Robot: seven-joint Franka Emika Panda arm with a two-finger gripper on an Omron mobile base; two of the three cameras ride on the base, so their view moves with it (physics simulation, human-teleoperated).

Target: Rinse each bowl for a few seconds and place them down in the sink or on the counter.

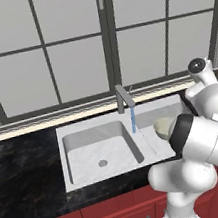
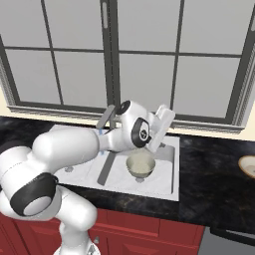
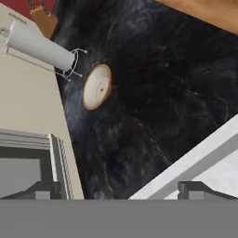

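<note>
A: How does the bowl (image 2: 140, 164) look?
B: Pale beige, round, matte. It rests in the right basin of the sink (image 2: 168, 185), just under the gripper (image 2: 152, 143).
A: Is the gripper closed on it?
B: No, it is open and holds nothing. Another bowl (image 3: 97, 86) lies on the black counter (image 3: 158, 88).

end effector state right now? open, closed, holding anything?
End effector: open, holding nothing. It sits right above a bowl in the right sink basin.
</note>
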